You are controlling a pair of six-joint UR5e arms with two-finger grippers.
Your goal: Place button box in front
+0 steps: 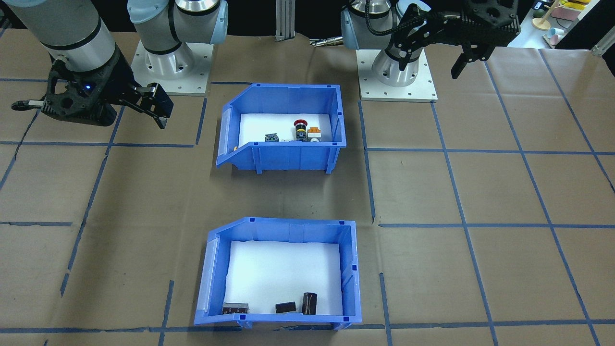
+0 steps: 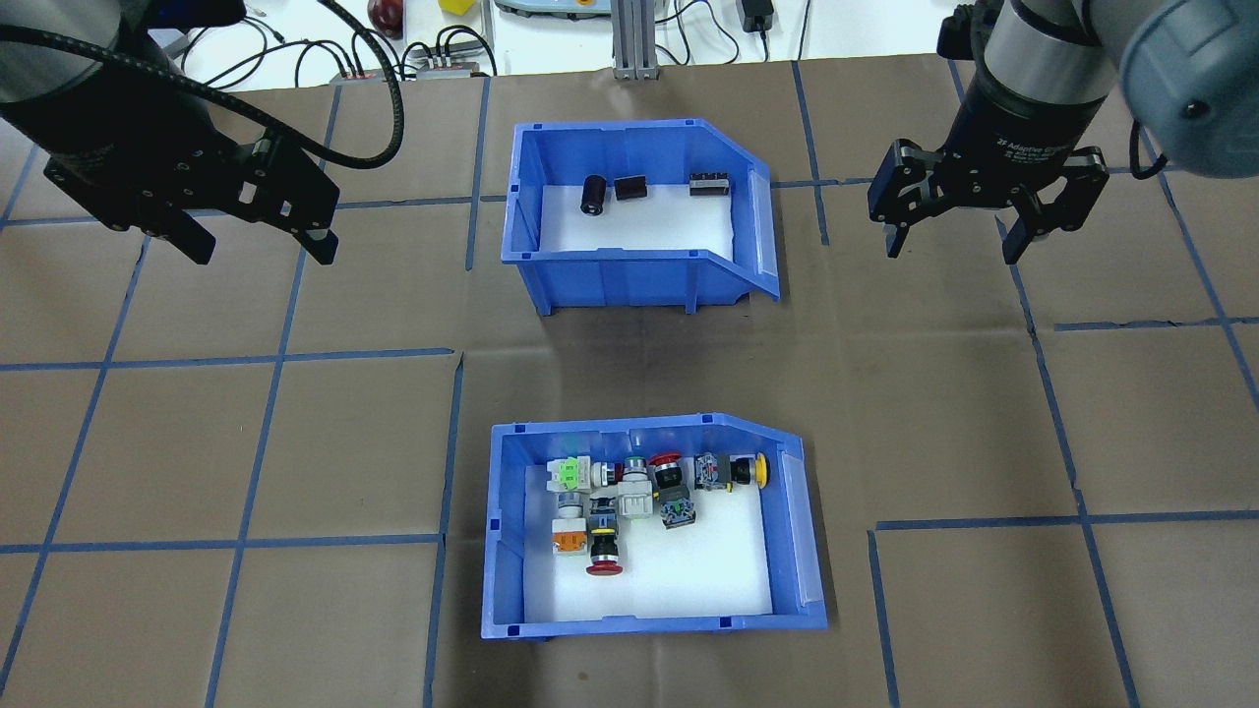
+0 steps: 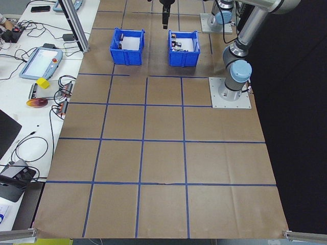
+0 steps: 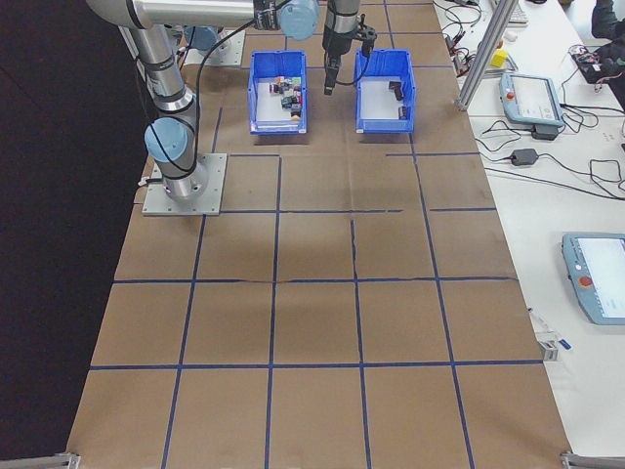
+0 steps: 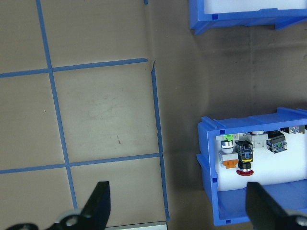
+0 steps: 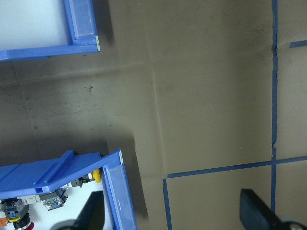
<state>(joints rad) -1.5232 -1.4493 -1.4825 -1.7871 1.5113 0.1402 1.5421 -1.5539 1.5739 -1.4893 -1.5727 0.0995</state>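
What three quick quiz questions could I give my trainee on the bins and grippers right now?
1. True or false: the button box sits nearer the robot than the other bin.
2. Which of these lies in the other bin? A) a red mushroom button B) a few dark parts C) nothing
3. Fill in: both the left gripper and the right gripper hang with fingers ____ and hold nothing.

Key: 1 true. 2 B. 3 open.
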